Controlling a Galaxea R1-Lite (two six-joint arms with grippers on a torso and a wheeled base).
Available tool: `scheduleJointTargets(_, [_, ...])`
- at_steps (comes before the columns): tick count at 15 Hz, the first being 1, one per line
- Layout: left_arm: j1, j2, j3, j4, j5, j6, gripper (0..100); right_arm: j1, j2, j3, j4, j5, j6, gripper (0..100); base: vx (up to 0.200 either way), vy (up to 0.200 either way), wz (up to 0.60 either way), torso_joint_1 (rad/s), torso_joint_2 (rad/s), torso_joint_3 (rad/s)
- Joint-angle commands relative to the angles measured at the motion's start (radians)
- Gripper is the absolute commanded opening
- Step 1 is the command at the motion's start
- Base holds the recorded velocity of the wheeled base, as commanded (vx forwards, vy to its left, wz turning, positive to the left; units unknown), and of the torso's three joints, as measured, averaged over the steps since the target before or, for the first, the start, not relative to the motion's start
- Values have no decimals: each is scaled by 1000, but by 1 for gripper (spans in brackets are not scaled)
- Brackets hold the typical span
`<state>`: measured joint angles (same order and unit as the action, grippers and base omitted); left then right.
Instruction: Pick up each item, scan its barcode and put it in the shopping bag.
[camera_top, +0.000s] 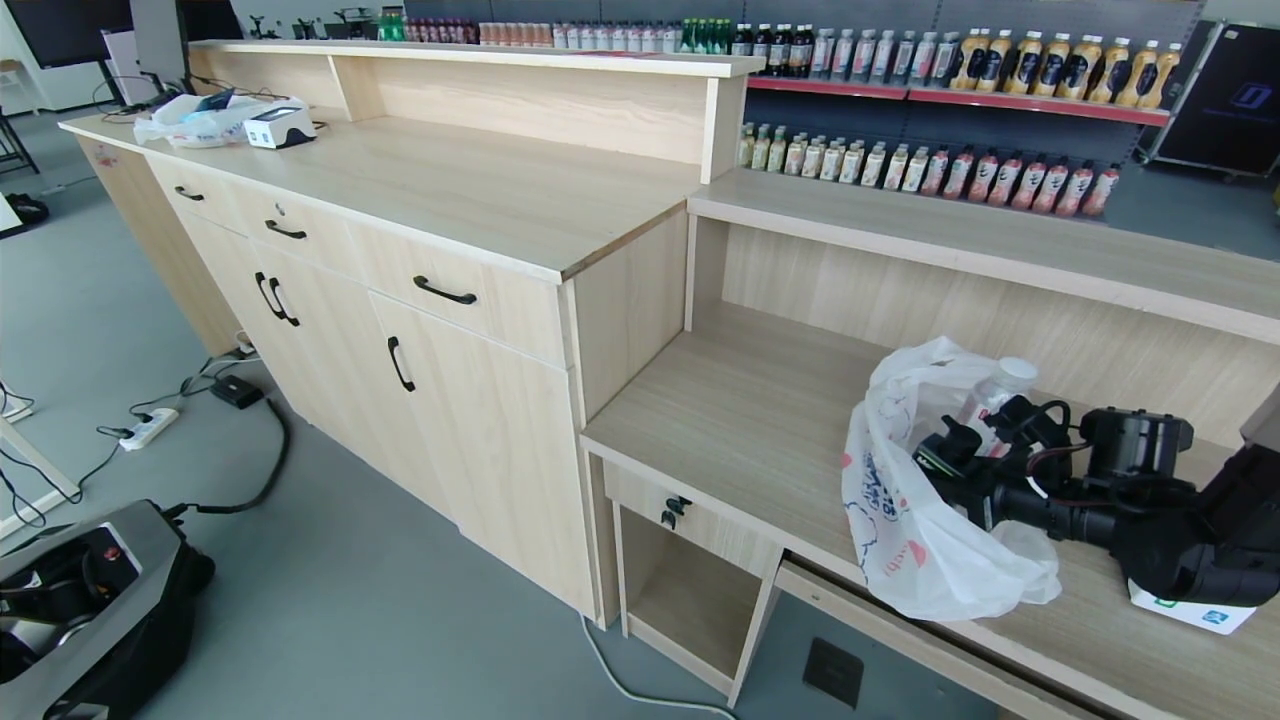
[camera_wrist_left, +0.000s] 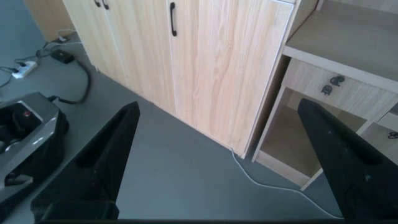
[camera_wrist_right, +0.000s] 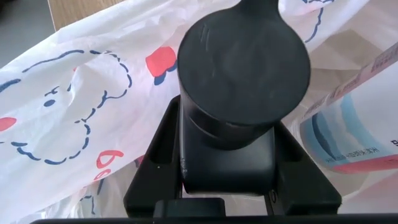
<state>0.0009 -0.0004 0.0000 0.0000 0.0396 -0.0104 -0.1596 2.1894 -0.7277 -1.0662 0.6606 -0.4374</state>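
Closest to us is the left gripper, its two dark fingers spread wide apart with nothing between them, hanging over bare grey floor. That floor gives us broad open room on the left, broken by a power strip and its cables near the foot of the tall counter. The counter's right end steps down to a low desk, whose front edge runs toward us. On the desk, close to that edge, stands the shopping bag, white with blue cloud outlines and red marks. A bottle with a white cap sits tilted inside its mouth. The right gripper is at the bag's opening, just beside the bottle; it grips a dark object. A white box with green and blue icons lies under that arm. Print on the bottle's blue-and-red label is too blurred to read. Behind, shelves carry rows of drinks.
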Motion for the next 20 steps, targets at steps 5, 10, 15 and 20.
scheduleJointTargets(5, [1,0,0,0,0,0,100,-3,3,-1,0,1,-1,0,0,0,0,0,0,0])
scheduleJointTargets(10, [1,0,0,0,0,0,100,-8,-3,8,-17,1,-1,100,0,0,0,0,0,0])
scheduleJointTargets(15, [1,0,0,0,0,0,100,-12,-172,10,-28,1,-14,100,0,0,0,0,0,0])
scheduleJointTargets(20, [1,0,0,0,0,0,100,-11,-381,5,-112,-1,-87,100,0,0,0,0,0,0])
